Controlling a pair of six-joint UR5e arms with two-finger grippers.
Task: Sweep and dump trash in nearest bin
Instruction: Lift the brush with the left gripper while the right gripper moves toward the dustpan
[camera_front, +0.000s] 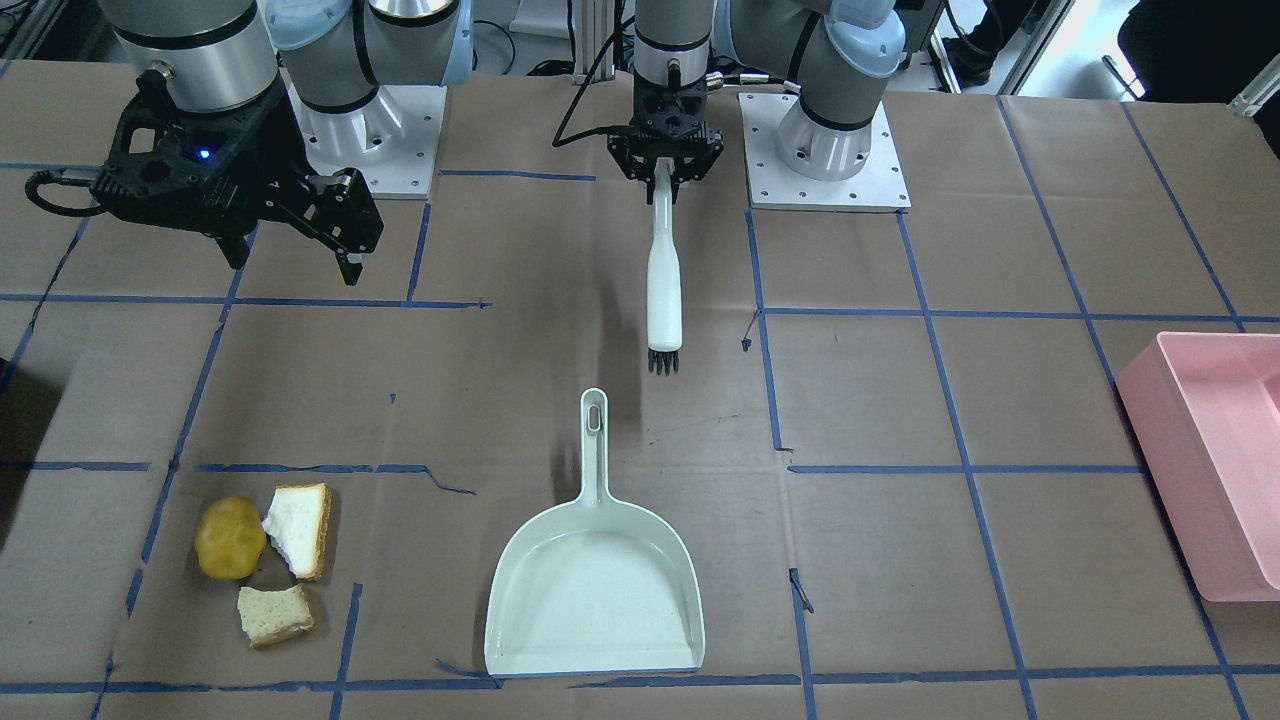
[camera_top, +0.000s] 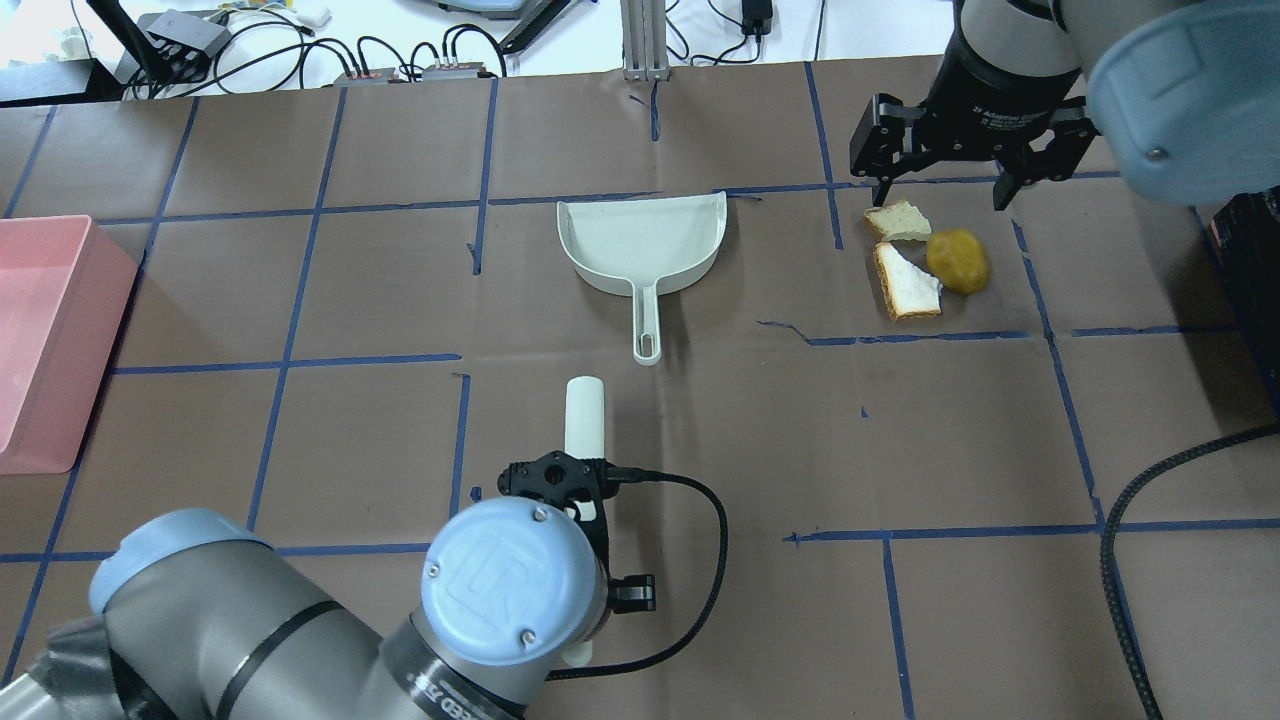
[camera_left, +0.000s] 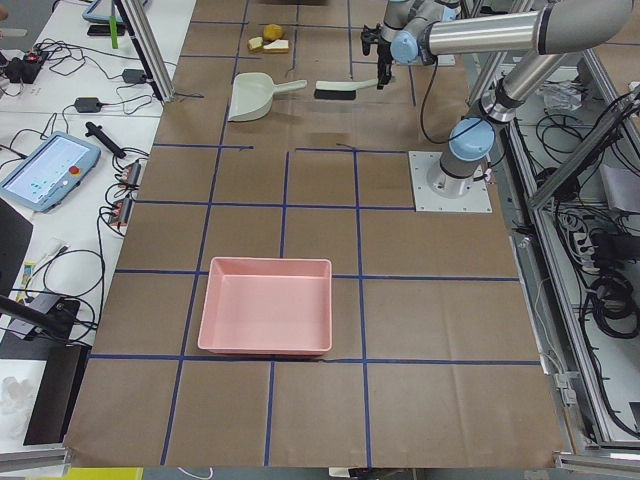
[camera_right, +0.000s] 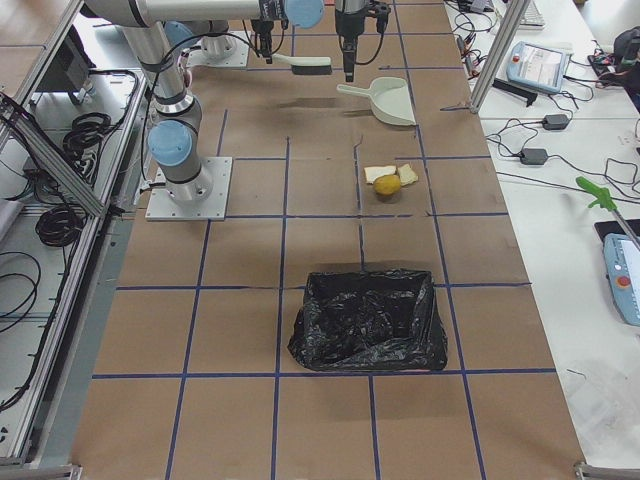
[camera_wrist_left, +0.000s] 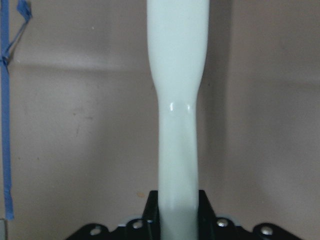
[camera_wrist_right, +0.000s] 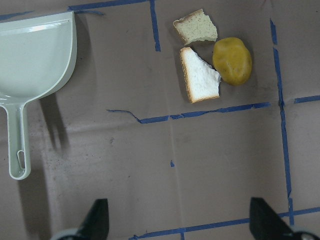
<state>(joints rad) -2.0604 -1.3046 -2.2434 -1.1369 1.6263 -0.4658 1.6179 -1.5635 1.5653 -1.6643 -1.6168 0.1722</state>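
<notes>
Left gripper (camera_front: 665, 170) clamped on brush (camera_front: 663, 290) handle end; right gripper (camera_top: 940, 188) jaws spread, empty; trash lower left of front-facing view: potato lump (camera_front: 229, 538), bread pieces (camera_front: 300, 530); likely light, soft; lump roll-prone; dustpan (camera_front: 600, 590) probably stiff, light; take by handle.

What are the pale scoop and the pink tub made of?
The dustpan looks like glossy moulded plastic: one smooth piece with soft highlights. The pink bin seems matte plastic, evenly coloured with thin walls, though I cannot be sure.
</notes>
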